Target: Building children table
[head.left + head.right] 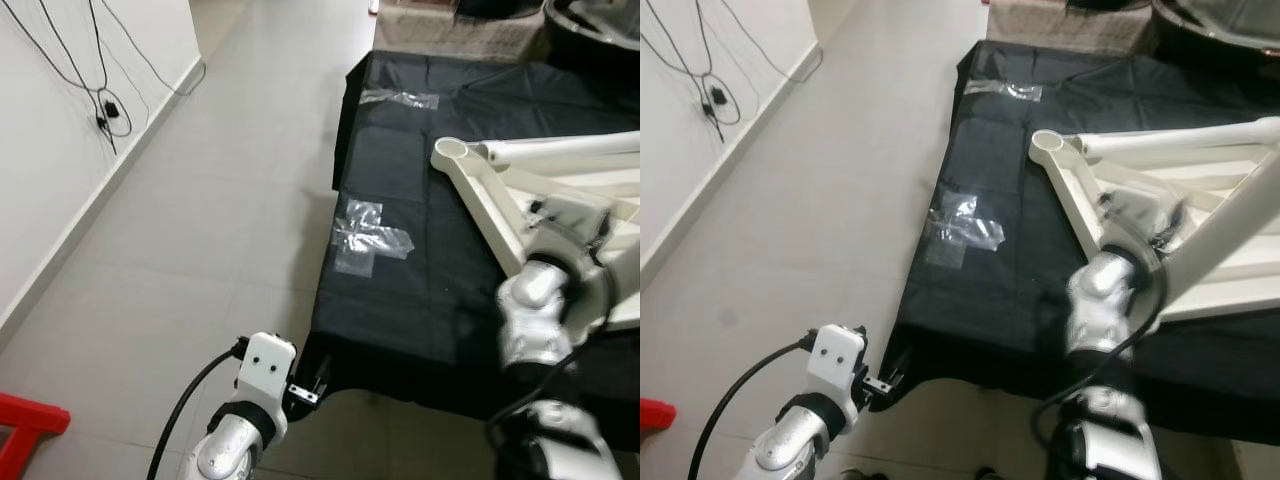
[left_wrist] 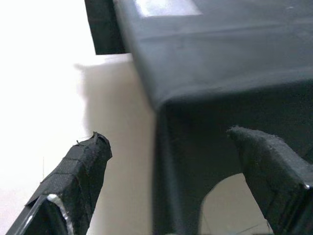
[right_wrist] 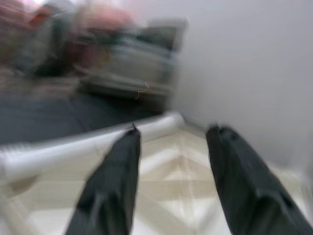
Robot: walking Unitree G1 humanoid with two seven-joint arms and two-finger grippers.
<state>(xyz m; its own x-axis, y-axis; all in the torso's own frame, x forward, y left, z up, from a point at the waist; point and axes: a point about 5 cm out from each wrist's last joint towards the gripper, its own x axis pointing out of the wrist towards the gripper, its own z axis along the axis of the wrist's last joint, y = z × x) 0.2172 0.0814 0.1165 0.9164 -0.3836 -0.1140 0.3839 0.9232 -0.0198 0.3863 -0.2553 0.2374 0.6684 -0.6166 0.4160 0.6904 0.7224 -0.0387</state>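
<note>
A white children's table frame [image 1: 490, 205] lies upside down on a table under a black cloth [image 1: 420, 290], with a round leg socket [image 1: 452, 151] at its far left corner. My right arm [image 1: 540, 300] is raised over the frame. In the blurred right wrist view, the right gripper [image 3: 173, 129] is open above the frame's white bars [image 3: 161, 125], holding nothing. My left gripper [image 2: 168, 136] hangs low at the table's near left corner [image 1: 318, 345], open, with its fingers on either side of the draped cloth edge [image 2: 161, 112].
Clear tape patches [image 1: 368, 238] sit on the cloth's left side, another [image 1: 398, 98] farther back. Grey tiled floor [image 1: 200, 220] runs along the table's left. Cables [image 1: 105, 105] hang on the white wall. A red object [image 1: 30, 425] lies at the near left.
</note>
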